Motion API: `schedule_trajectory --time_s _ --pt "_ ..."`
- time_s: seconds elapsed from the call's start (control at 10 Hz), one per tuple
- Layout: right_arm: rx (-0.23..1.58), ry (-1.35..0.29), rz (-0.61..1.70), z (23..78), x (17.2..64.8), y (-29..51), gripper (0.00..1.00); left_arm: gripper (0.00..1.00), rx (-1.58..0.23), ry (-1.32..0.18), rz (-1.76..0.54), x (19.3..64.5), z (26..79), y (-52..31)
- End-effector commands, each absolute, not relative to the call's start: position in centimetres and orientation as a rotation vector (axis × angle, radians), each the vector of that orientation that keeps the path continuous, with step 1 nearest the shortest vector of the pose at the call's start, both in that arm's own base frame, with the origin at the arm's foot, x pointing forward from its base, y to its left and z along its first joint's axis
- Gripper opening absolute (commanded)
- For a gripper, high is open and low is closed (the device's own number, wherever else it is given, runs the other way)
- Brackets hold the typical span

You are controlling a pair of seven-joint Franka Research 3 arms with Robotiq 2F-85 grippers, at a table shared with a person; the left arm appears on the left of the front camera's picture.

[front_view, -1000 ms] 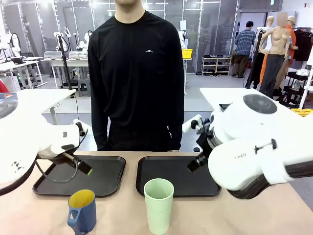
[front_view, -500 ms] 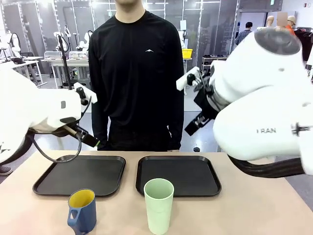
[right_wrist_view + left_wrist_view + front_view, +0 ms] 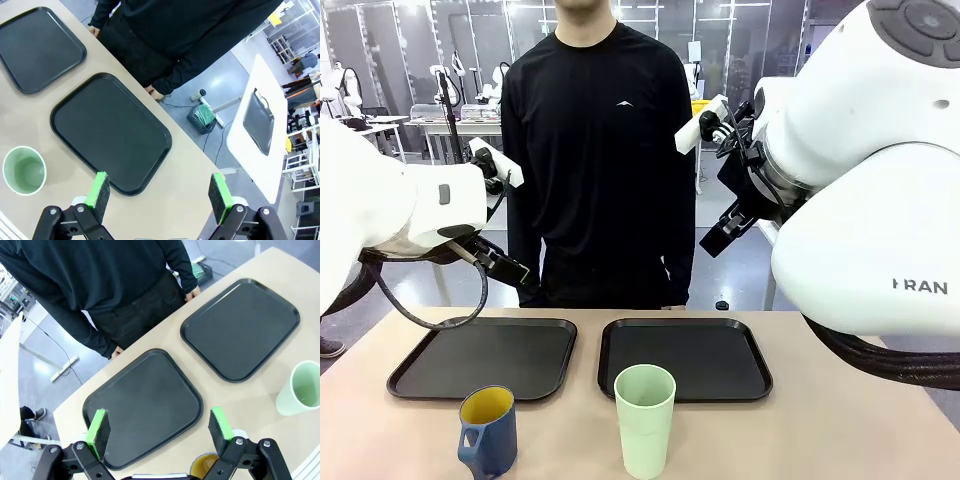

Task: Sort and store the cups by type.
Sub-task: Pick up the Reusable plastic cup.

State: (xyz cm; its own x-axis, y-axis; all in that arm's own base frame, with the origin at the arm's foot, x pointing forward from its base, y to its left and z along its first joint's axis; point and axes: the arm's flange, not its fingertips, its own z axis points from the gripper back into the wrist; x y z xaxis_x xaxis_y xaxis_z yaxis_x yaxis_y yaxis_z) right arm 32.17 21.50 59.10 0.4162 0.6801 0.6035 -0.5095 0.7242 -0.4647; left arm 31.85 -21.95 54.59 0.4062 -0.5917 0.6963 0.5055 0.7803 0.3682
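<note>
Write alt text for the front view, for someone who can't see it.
A dark blue mug with a yellow inside and a taller mint-green tumbler stand on a tan table, before an empty black left tray and right tray. A person in black stands beyond, with the white left arm and right arm above the table's ends.

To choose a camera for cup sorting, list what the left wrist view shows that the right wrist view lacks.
Left wrist view's extras: the mug, its yellow inside at the bottom edge, and the open left tool. Right wrist view's extras: a white side table and the open right tool. Shared: left tray, right tray, mint tumbler, the person.
</note>
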Motion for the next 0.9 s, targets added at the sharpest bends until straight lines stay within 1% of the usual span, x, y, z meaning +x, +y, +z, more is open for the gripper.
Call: schedule_trajectory --time_s 0.0,0.3,0.5,0.8 --pt "-0.231 -0.872 0.757 58.0 32.4 21.3 1.00 1.00 0.143 -0.905 -0.672 31.6 53.5 -21.3" --pt "-0.233 -0.844 0.722 55.6 34.8 17.2 1.00 1.00 0.155 -0.894 -0.617 33.5 52.9 -16.6" --pt "-0.240 -0.770 0.655 53.1 37.0 14.0 1.00 1.00 0.145 -0.816 -0.520 36.1 51.4 -11.7" --pt "-0.161 -0.647 0.583 47.9 40.8 10.0 1.00 1.00 0.072 -0.681 -0.444 39.8 47.2 -6.6"
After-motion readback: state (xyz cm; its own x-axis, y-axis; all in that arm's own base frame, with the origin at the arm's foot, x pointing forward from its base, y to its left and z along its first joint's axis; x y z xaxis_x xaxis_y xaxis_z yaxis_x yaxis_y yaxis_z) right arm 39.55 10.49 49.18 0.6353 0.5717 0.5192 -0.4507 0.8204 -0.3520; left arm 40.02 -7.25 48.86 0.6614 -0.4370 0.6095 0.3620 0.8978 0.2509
